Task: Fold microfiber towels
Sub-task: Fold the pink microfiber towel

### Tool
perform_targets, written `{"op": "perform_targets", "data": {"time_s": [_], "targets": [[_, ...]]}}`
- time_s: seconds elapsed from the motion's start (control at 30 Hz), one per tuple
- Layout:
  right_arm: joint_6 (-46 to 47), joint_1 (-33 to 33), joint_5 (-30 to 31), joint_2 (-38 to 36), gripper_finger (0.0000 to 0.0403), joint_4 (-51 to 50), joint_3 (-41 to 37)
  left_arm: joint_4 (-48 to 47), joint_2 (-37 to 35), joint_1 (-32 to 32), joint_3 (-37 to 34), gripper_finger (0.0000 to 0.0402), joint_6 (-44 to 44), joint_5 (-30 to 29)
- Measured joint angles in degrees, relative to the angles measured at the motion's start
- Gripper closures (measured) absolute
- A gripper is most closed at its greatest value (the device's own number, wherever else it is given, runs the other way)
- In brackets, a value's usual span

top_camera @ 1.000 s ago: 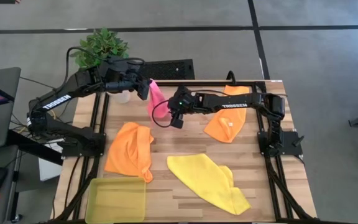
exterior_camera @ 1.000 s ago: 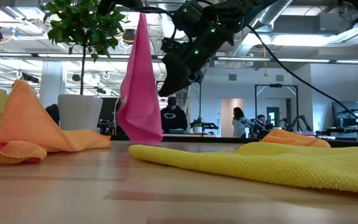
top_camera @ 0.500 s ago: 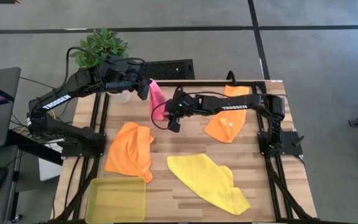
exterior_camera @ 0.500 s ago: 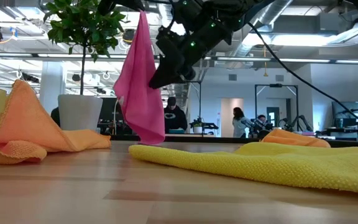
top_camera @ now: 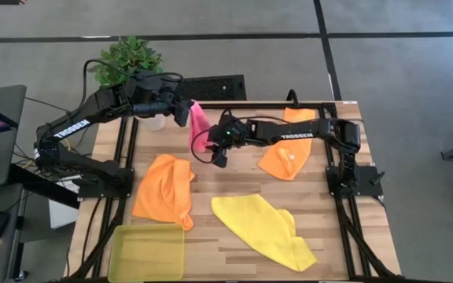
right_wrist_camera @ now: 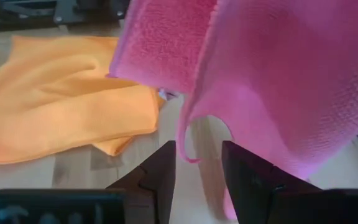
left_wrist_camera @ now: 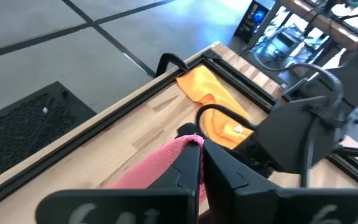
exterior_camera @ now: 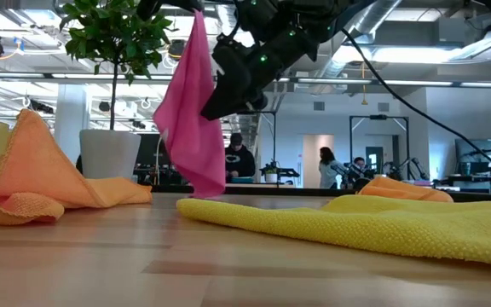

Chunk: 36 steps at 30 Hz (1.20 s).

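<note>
On the left of the overhead view, a translucent yellow-green tray (top_camera: pixel 147 252) sits at the near corner of the wooden desk (top_camera: pixel 211 185), with a potted plant (top_camera: pixel 128 59) at the far corner. One crumpled orange towel (top_camera: pixel 164 190) lies on the desk just beyond the tray.

The left tool (top_camera: pixel 185 110) is raised above the far side of the desk, its fingers pressed together on the top corner of the pink towel (exterior_camera: pixel 191 119). Held this way, the towel hangs free in a long drape, its bottom tip close to the desk surface; this probably lets the cloth fall straight so a lower edge can be found.

Just right of it, the right tool (top_camera: pixel 217 149) reaches in at mid-height beside the hanging pink towel. Its wrist view shows the fingers (right_wrist_camera: pixel 160 174) apart, with a lower edge of the towel dangling between them, not yet pinched. It seems placed to catch a second corner.

Nearer the front, the yellow towel (top_camera: pixel 264 228) lies spread flat. Furthest right, a second orange towel (top_camera: pixel 287 156) rests under the right arm.
</note>
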Motion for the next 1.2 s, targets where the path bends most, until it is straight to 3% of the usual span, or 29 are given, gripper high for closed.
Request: {"op": "perform_targets", "data": {"time_s": [0.83, 1.0, 1.2], "targets": [[1.06, 0.75, -1.34, 5.65, 0.0273, 6.72, 0.0, -0.28, 0.0, -0.02, 0.0, 0.0401, -0.17, 0.0], [1.07, 0.1, -1.37, 5.66, 0.0306, 8.38, 0.0, -0.28, 0.0, -0.01, 0.0, 0.0401, -0.15, 0.01], [0.66, -0.02, -1.37, 5.64, 0.0376, 8.92, 0.0, -0.33, 0.02, 0.0, 0.0, 0.0401, -0.15, 0.0]]}}
